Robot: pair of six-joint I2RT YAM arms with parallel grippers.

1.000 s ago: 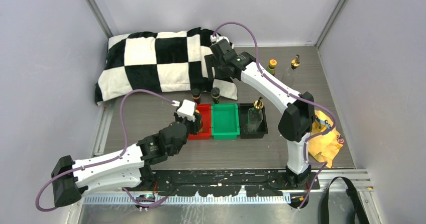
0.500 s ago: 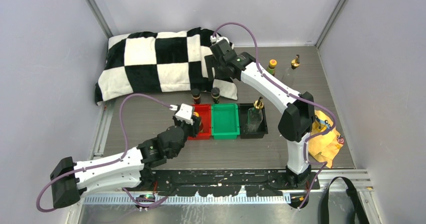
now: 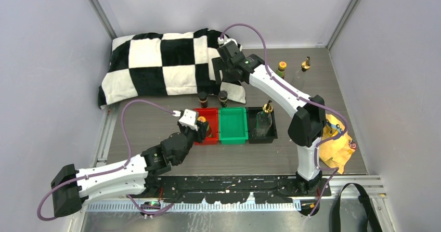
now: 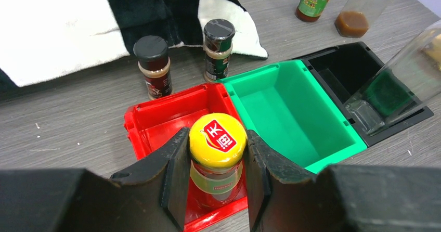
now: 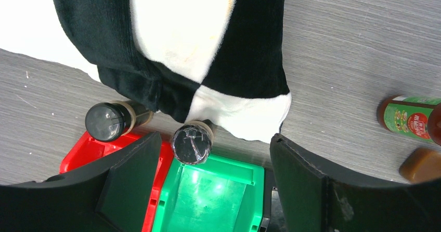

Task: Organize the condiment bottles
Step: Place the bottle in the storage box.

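Since the earlier frame, the left arm had pulled back a little toward its base, carrying the left gripper [image 4: 216,138] and its load slightly nearer and leftward, while the right arm had not shifted. The left gripper's matte black fingers [image 4: 174,164] were pinching a yellow-capped bottle [image 4: 216,182] by the neck. It was a round reddish-brown bottle with a glossy cap bearing a red emblem and a pale green label band. It stood upright at the near end of the red tray [image 4: 136,118]; whether its base touched the floor could not be told.

The red tray, the green tray [image 4: 270,71] and the black tray [image 4: 359,47] were smooth rectangular plastic bins set touching in a row. A tall clear glass bottle [image 4: 400,71] with a gold pourer stood in the black one. Just behind the red and green trays stood two short dark bottles [image 4: 152,65] [image 4: 217,47] with ribbed black caps, close against the edge of a plush black-and-white checkered blanket [image 3: 161,60].

The right gripper [image 5: 216,159] hung above that blanket edge, its fingers spread wide with nothing between them. Well apart at the far right, on the grey wood-grain table [image 3: 156,117], stood another reddish-brown bottle [image 3: 281,68] and a second glass bottle [image 3: 306,64]. A crumpled yellow wrapper [image 3: 333,138] lay beside the right arm's base.
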